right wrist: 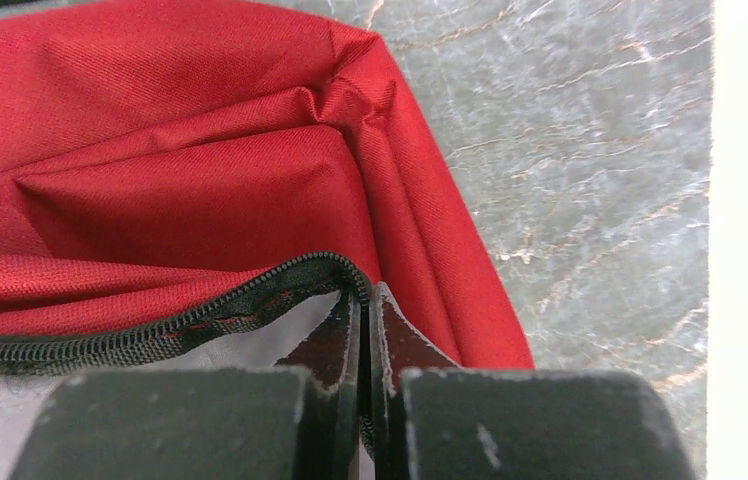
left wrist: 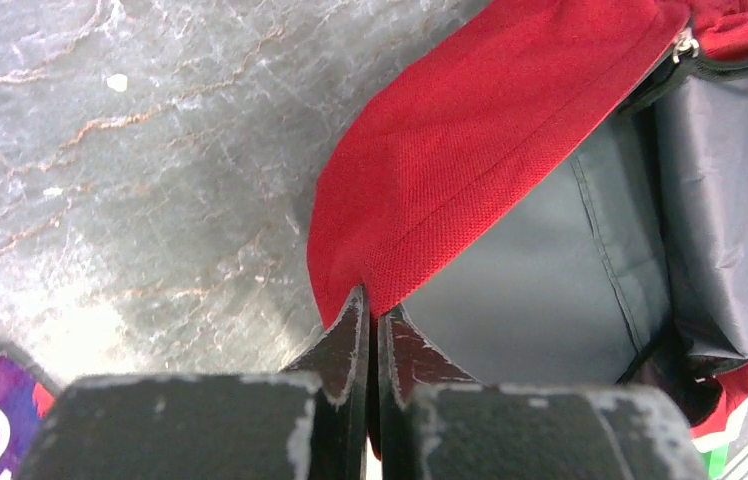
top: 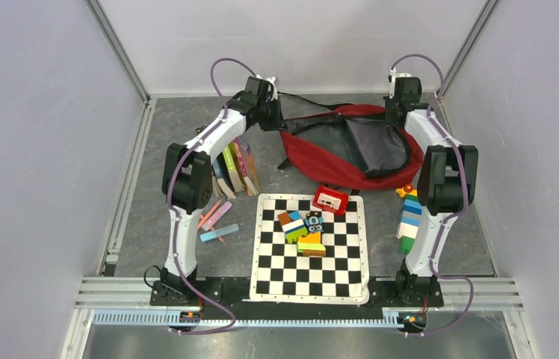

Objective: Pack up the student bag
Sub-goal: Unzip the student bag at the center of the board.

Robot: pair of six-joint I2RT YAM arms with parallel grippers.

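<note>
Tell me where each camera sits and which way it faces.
Top external: above and behind, looking down on left arm, right arm and the student bag.
Left wrist: looks past the shut left end effector into the bag's lining.
Right wrist: looks past the shut right end effector at the zipper.
All share the bag.

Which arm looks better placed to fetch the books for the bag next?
Left, probably. The books lie right beside the left arm, far from the right arm. Its fingers pinch the student bag, so it must let go first.
</note>
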